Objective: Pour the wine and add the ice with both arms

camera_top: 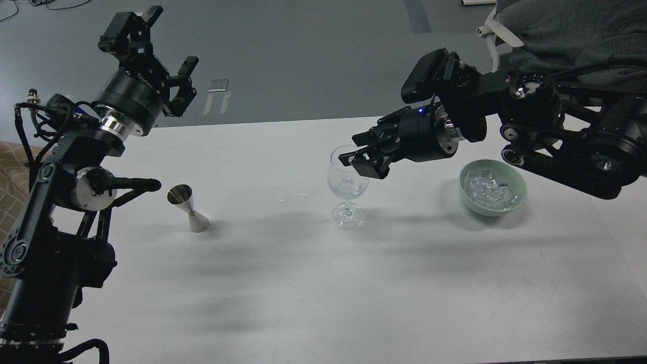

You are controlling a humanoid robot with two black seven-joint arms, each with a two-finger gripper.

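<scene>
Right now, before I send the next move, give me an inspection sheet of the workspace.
Surface: white table, a faint wet-looking smear left of the glass.
Job's things: wine glass upright at centre; whether it holds liquid or ice cannot be told. Green bowl holds ice, right of the glass. Steel jigger upright at left.
Clutter: nothing seen.
Grippers: left gripper raised, open and empty. Right gripper at the glass's rim, partly open.
Cables: black cables along the left arm, off the table.
Surroundings: grey floor behind; chair top right.
</scene>
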